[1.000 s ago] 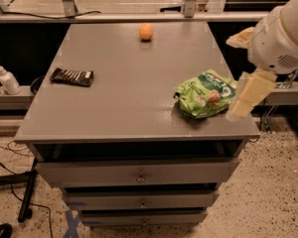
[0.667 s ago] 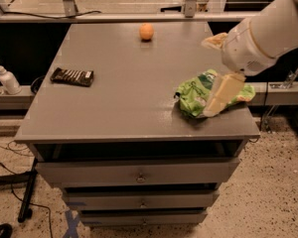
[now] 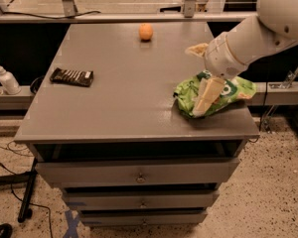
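End effector (image 3: 195, 80) spread open, one finger on the bag (image 3: 234, 89) at table (image 3: 119, 110) right edge; reach step, gripping needs fingers straddling it.

Cream claw (image 3: 195, 81) at green bag (image 3: 185, 94), orange fruit (image 3: 146, 31)

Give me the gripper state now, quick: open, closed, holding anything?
Gripper: open, holding nothing, right over the green bag at the right edge of the table.
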Action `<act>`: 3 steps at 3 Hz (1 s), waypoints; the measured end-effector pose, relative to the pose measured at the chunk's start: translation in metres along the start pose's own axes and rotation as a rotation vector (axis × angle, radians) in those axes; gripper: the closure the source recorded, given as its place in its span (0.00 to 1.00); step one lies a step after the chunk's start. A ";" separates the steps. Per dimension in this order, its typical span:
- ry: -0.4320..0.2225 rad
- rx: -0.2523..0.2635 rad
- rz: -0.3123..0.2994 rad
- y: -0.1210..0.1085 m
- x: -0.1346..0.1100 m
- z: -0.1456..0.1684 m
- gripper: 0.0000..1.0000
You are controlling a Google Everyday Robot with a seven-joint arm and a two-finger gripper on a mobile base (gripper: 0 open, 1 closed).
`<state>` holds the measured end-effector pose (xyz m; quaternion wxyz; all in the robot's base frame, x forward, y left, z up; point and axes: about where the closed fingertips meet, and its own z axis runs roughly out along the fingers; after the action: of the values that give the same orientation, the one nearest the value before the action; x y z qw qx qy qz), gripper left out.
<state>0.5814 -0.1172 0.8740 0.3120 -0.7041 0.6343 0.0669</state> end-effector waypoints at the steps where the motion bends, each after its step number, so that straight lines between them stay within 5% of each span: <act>1: -0.002 -0.023 -0.012 -0.004 0.008 0.013 0.00; 3: 0.000 -0.051 -0.057 -0.008 0.011 0.017 0.42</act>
<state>0.5957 -0.1174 0.8581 0.2957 -0.7298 0.6118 0.0744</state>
